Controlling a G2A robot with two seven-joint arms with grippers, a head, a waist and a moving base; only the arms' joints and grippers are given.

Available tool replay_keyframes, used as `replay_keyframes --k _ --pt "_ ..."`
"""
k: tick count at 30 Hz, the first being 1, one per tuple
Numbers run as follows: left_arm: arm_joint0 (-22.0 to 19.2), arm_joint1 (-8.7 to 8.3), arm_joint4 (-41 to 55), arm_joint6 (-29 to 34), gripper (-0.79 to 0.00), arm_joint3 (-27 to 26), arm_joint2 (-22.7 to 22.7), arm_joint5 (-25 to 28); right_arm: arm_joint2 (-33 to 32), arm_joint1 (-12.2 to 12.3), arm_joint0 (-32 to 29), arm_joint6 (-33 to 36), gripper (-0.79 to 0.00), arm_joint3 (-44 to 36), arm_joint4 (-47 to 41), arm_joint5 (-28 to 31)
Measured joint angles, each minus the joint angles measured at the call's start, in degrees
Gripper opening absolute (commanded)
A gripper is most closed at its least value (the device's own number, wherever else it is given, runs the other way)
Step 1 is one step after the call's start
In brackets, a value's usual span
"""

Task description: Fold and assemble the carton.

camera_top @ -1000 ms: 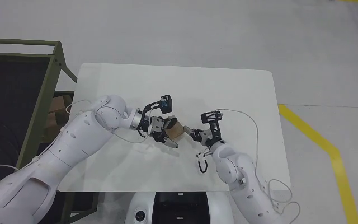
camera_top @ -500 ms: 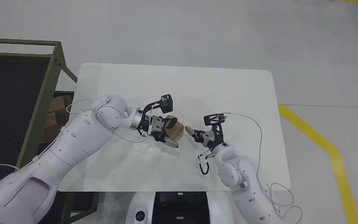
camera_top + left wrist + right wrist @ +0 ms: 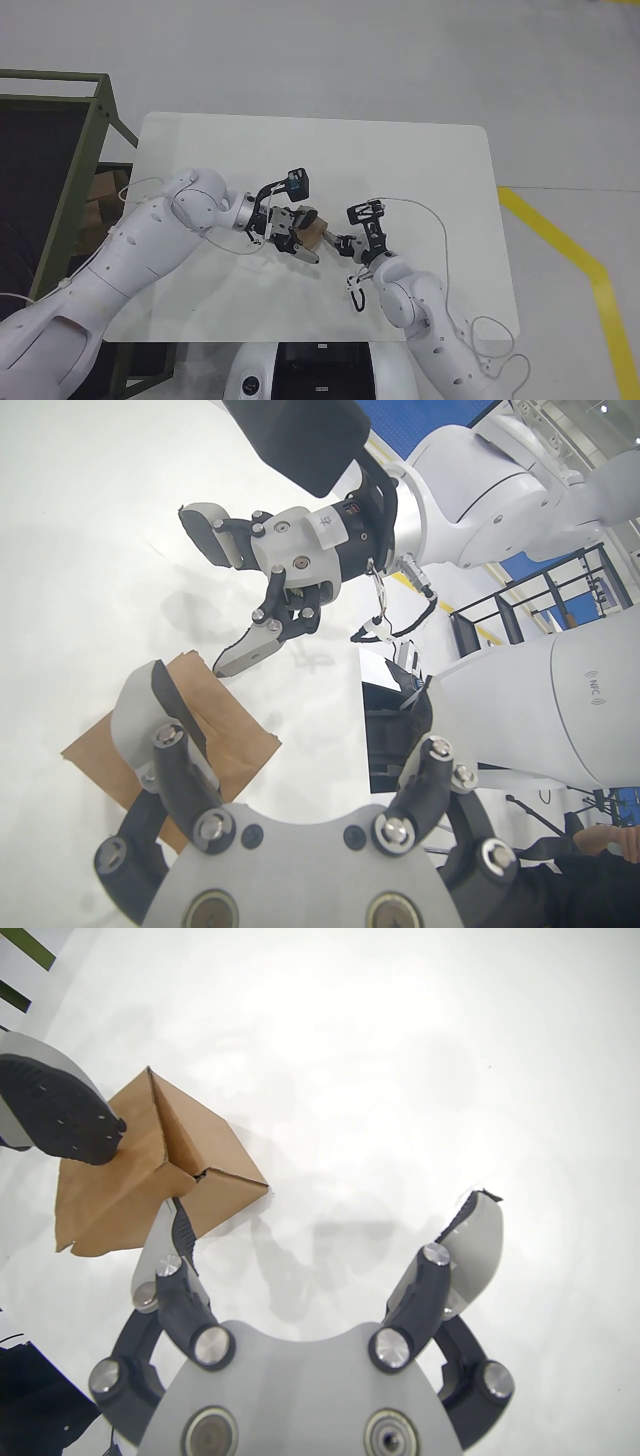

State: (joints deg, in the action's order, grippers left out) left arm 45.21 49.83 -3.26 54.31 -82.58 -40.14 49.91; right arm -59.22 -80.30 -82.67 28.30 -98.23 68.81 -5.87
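While carton (image 3: 313, 232) lies between jaws, table (image 3: 420, 170) edges well off.

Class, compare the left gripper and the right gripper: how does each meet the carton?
The left gripper rests a pad on the flat face of the carton; the right gripper has just a fingertip at the carton's edge. The left gripper hangs over the carton; the right gripper is beside it. Shared: both have jaws open, neither clamps the carton.

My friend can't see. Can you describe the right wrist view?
A partly folded brown carton lies on a white table. The open right gripper has one fingertip at its edge; a black pad of the left gripper rests on its other side.
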Motion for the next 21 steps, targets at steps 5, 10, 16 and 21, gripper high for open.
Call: replay_keyframes --k 5,10,16,21 --pt "0.17 -0.10 0.19 -0.24 0.000 -0.10 -0.47 0.31 0.36 -0.05 -0.22 -0.98 0.000 -0.61 -0.16 -0.06" --pt "0.56 -0.31 0.12 -0.48 0.000 -0.44 -1.04 0.55 0.80 -0.12 -0.18 -1.33 0.000 -0.92 -0.15 -0.24" --pt "1.03 -0.50 0.03 -0.52 0.000 -0.83 -1.52 0.56 1.59 -0.28 0.38 -0.94 0.000 -0.56 0.25 -0.77" --pt "1.27 -0.54 0.06 -0.44 0.000 -0.99 -1.65 0.50 2.08 -0.42 0.88 -0.81 0.000 0.07 0.21 -1.08"
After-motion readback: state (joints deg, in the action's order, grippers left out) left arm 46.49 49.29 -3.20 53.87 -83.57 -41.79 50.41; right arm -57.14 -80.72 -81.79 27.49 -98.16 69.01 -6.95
